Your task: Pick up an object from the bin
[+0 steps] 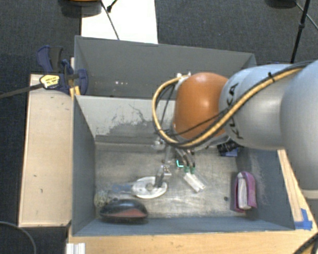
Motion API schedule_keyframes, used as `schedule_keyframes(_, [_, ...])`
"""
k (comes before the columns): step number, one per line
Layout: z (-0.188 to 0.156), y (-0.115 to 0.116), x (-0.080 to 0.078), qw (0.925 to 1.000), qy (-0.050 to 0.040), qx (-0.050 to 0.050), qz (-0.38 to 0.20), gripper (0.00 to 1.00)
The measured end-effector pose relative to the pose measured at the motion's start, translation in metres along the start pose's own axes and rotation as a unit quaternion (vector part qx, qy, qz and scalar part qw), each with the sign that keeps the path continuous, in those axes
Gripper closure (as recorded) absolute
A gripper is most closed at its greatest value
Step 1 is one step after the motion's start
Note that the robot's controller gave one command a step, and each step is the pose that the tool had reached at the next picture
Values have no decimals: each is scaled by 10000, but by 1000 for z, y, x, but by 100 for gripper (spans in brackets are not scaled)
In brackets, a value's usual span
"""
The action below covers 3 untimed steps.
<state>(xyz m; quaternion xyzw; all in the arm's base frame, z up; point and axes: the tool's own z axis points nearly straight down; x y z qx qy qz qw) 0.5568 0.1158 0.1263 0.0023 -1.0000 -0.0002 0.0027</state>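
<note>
**Tool Low Over a White Round Thing in the Bin**

The tool (163, 177) was seen low in the middle of the bin (122, 122), hung under the orange cover (199, 107). Its tip was set right at the edge of a white round thing (147, 188), which was laid flat on the bin floor, a little toward the front edge. The two looked like they were touching, but that could not be told for sure. It also could not be told whether the tool was released or clenched.

A small white stick (193, 182) was laid just beside the tool, on the side toward the bin's right edge. A dark oval thing with a red patch (122, 210) was seen near the front left corner, close to the white round thing. A purple and white thing (244, 191) was set by the right edge, well apart from the tool.
</note>
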Motion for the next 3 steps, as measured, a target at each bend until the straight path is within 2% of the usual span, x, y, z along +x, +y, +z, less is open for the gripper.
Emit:
schedule_keyframes(1, [50, 10, 52, 10000, 13, 2, -2, 0])
schedule_keyframes(2, [47, 9, 49, 10000, -32, -2, 46, 100])
schedule_keyframes(3, [-147, 3, 17, 9756, -78, 9, -2193, 100])
